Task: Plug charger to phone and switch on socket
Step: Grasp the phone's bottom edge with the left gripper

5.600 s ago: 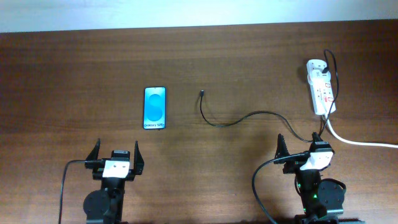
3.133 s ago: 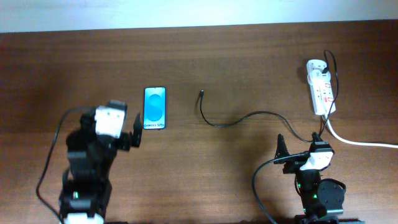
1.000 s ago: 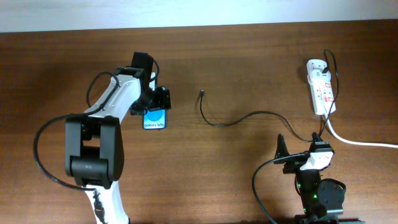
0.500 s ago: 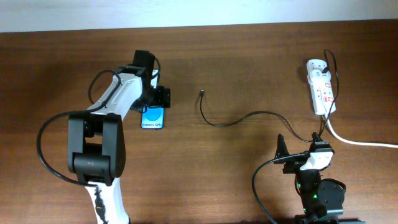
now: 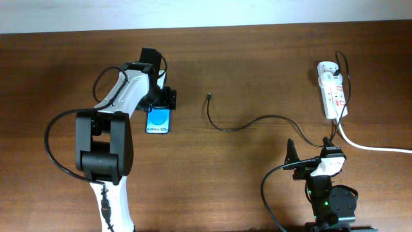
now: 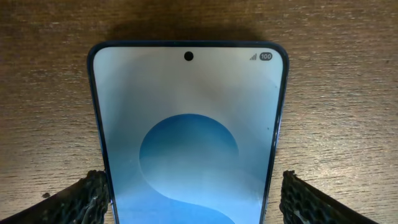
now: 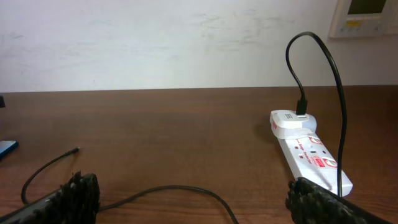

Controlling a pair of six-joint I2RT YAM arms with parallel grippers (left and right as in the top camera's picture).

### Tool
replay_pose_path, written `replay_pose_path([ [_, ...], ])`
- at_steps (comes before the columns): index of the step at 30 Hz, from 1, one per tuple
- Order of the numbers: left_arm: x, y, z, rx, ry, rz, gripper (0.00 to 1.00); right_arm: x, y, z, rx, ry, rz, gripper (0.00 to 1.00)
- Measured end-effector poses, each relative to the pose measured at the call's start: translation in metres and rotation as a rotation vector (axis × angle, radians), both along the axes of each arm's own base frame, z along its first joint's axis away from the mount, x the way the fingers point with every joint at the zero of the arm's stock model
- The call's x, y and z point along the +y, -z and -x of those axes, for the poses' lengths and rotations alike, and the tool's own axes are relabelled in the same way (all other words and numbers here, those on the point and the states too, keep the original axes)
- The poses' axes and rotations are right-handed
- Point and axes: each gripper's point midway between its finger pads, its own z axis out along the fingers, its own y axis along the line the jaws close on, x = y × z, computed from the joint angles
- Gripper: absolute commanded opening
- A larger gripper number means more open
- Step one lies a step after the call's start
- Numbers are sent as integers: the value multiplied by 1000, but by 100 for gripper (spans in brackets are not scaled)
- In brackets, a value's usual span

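Observation:
The phone (image 5: 159, 122) lies flat on the table with its blue screen lit. It fills the left wrist view (image 6: 186, 112). My left gripper (image 5: 161, 106) is open over the phone's far half, with one finger on each long side (image 6: 193, 196). The left finger (image 6: 84, 199) touches the phone's edge and the right finger (image 6: 311, 199) stands slightly off it. The charger cable (image 5: 248, 124) lies loose, its plug tip (image 5: 209, 96) to the right of the phone. The socket (image 5: 333, 90) is at the far right. My right gripper (image 5: 309, 148) is open and empty near its base.
The socket's thick white cord (image 5: 373, 147) runs off the right edge. In the right wrist view the socket (image 7: 308, 152), the cable (image 7: 174, 188) and the plug tip (image 7: 76, 150) lie ahead of the right gripper (image 7: 193, 202). A pale wall stands behind the table.
My left arm has reached from its base out to the phone, and in the last second its gripper settled around the phone. The right arm, cable and socket have not moved.

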Motion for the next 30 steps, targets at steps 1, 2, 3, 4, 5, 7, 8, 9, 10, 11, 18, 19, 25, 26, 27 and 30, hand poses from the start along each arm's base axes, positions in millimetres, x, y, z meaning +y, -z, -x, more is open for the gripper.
replay_pose_path([
  [1,0,0,0,0,0,0,90,0,0,0,0,0,0,99],
  [2,0,1,1,2,0,2,90,0,0,0,0,0,0,99],
  [3,0,1,1,2,1,2,90,0,0,0,0,0,0,98],
  [4,0,2,2,6,1,2,89,0,0,0,0,0,0,98],
  [5,0,4,5,14,3,-1,89,0,0,0,0,0,0,99],
  [7,0,5,6,15,6,-4,88,0,0,0,0,0,0,98],
  [8,0,5,6,17,11,-8,86,0,0,0,0,0,0,99],
  [9,-1,5,7,19,15,-13,86,0,0,0,0,0,0,98],
  [10,-1,6,9,24,20,-18,85,0,0,0,0,0,0,98],
  [11,-2,6,11,30,24,-23,84,0,0,0,0,0,0,98],
  [18,-8,6,21,66,22,-31,72,0,0,0,0,0,0,99],
  [19,-8,6,21,66,14,-30,72,0,0,0,0,0,0,98],
  [25,-8,6,22,67,0,-29,66,0,0,0,0,0,0,98],
  [26,-8,6,22,71,0,-29,65,0,-1,0,-6,0,0,99],
  [27,-8,5,24,80,0,-27,63,0,-4,0,-16,0,-1,98],
  [30,-11,3,28,98,-2,-11,56,0,-7,0,-31,-1,-1,99],
])
